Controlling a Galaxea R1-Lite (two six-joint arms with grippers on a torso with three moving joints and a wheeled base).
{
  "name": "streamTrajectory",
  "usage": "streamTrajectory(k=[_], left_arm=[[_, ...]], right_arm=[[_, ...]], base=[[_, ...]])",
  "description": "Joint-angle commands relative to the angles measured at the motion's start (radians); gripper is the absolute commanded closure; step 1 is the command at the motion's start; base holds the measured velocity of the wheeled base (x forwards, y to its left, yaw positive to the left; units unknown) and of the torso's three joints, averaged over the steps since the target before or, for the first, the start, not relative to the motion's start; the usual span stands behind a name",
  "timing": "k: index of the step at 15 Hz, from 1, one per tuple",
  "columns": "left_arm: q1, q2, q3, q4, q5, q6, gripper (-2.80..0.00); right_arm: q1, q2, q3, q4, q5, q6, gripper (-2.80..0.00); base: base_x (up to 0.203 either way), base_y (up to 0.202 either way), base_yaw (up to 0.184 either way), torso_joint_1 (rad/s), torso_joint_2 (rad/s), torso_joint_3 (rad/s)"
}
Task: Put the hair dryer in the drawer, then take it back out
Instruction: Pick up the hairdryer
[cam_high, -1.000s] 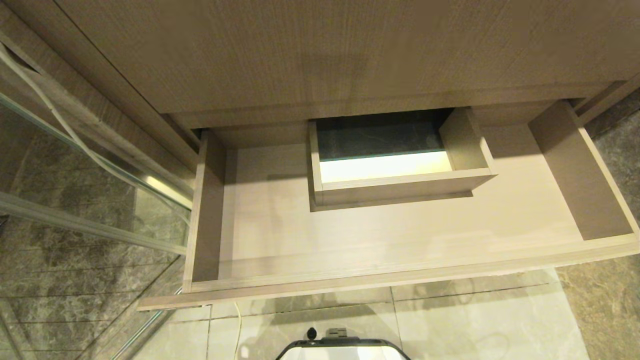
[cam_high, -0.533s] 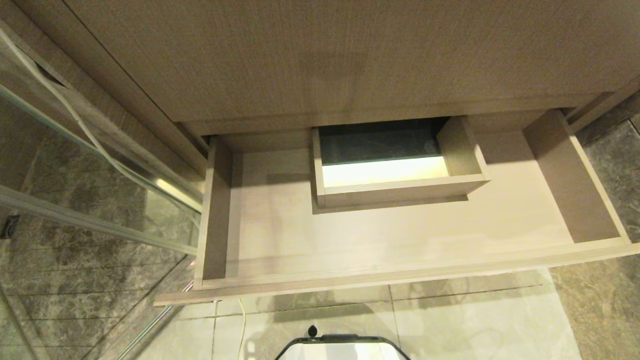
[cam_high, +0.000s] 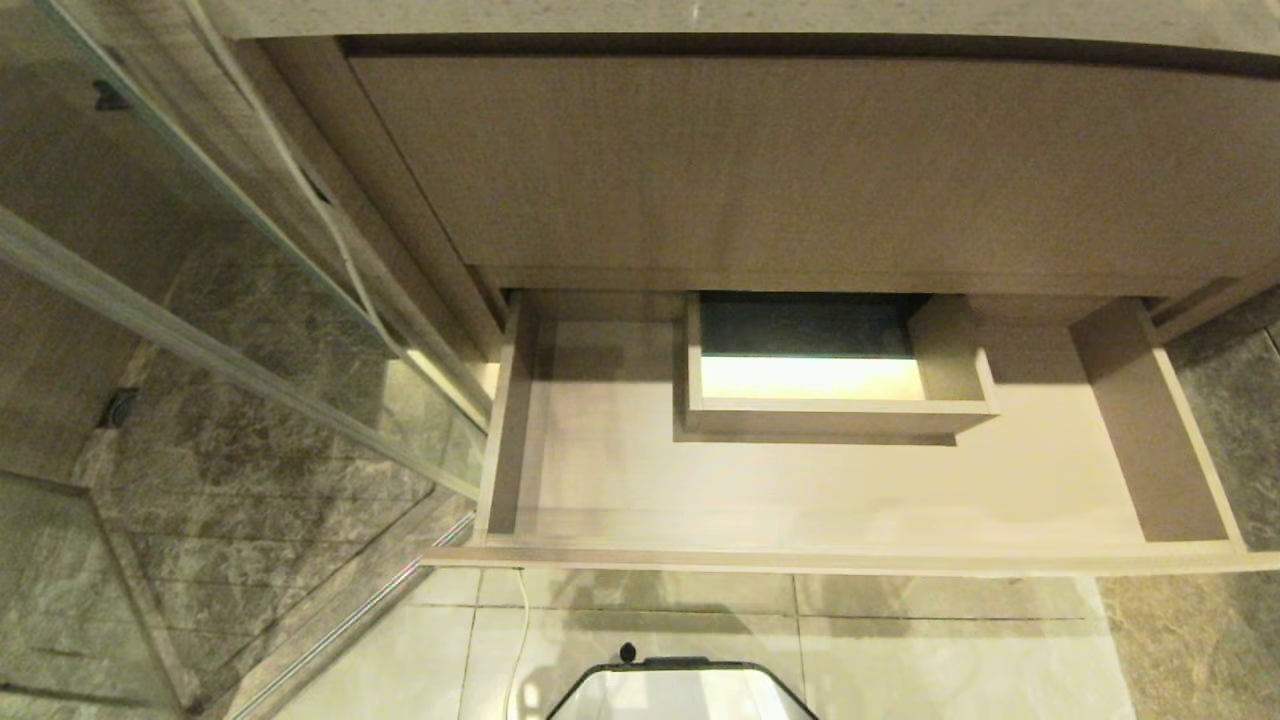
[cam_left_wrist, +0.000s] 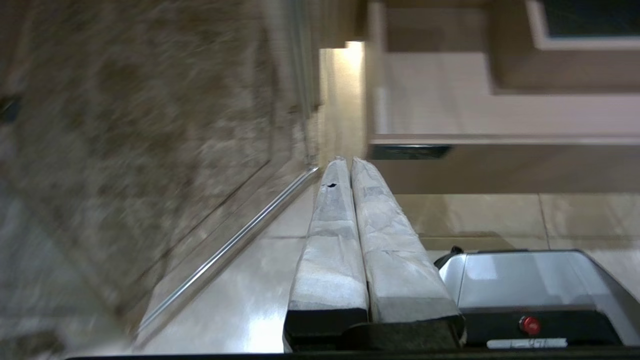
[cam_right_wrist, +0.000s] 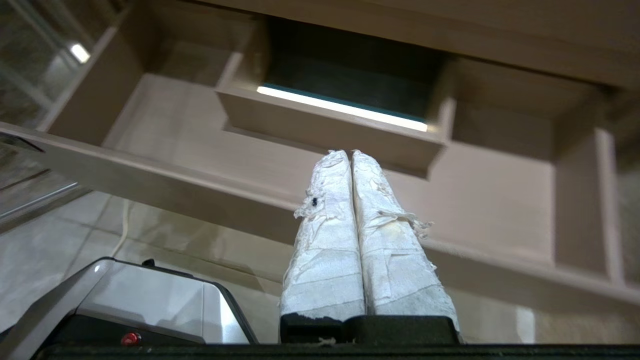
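Drawer (cam_high: 820, 500) pulled out, notch at 12 o'clock; left gripper (cam_left_wrist: 348, 162) and right gripper (cam_right_wrist: 349, 154) closed, holding nothing.

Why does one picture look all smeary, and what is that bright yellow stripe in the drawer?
Left wrist view: the stone floor is streaked with motion blur, while the left hand looks sharp. Head view: the bright stripe is lit floor showing through the notch in the drawer. Right wrist view: the same gap shows as a thin glaring line.
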Motion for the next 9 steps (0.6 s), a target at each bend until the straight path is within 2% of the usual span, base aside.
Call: streamTrajectory(k=[1, 3, 5, 9], left_arm=[[0.001, 0.000, 0.001, -0.001, 0.000, -0.001, 0.00], [0.001, 0.000, 0.000, -0.001, 0.000, -0.001, 0.00], [0.001, 0.000, 0.002, -0.001, 0.000, -0.001, 0.00], [0.001, 0.000, 0.001, -0.001, 0.000, -0.001, 0.00]], right_arm=[[0.002, -0.038, 0.040, -0.001, 0.000, -0.001, 0.00], [0.002, -0.038, 0.040, -0.001, 0.000, 0.000, 0.00], [0.002, -0.038, 0.040, -0.001, -0.001, 0.004, 0.00], [0.002, -0.038, 0.040, -0.001, 0.000, 0.006, 0.00]], base=[[0.001, -0.006, 0.171, 0.448, -0.51, -0.232], [0.001, -0.009, 0.176, 0.345, -0.47, -0.221], [0.001, -0.006, 0.146, 0.126, -0.19, -0.088], [0.000, -0.001, 0.022, 0.029, -0.04, -0.019]])
